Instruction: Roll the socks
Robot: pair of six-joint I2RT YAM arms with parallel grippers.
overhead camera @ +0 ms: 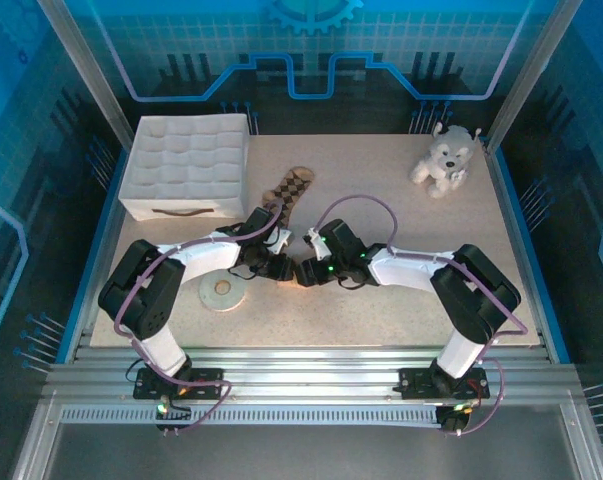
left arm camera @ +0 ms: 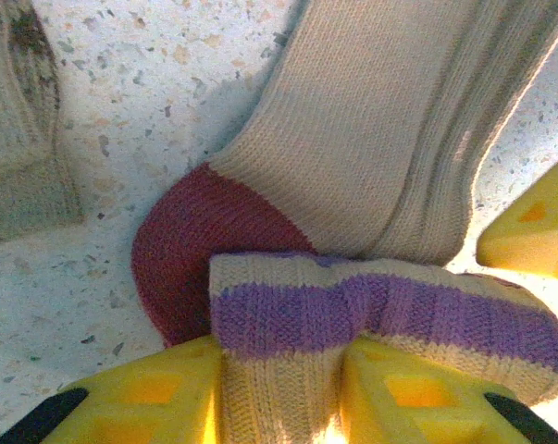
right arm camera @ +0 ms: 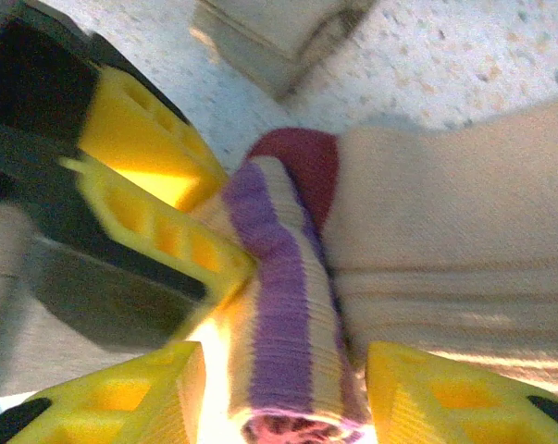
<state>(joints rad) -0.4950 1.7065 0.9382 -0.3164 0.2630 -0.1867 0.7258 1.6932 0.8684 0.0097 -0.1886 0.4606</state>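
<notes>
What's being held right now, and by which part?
The left gripper pinches the tan sock by its striped cuff; the right gripper straddles that cuff, jaws apart.

A robot lab, a fenced test cell; a left arm (overhead camera: 146, 290) and a right arm (overhead camera: 476, 290) are bolted side by side to an aluminium rail (overhead camera: 301, 365) at the near edge of a speckled table (overhead camera: 381, 320); metal posts (overhead camera: 81, 60) and blue see-through panels (overhead camera: 181, 50), printed with a grid and a gear (overhead camera: 316, 12), wall it in; purple cables (overhead camera: 356, 203) loop along the arms; the table bears odd props: a quilted white box (overhead camera: 189, 165), a plush dog (overhead camera: 444, 160), a tape roll (overhead camera: 221, 293), a sock (left arm camera: 380, 139).
</notes>
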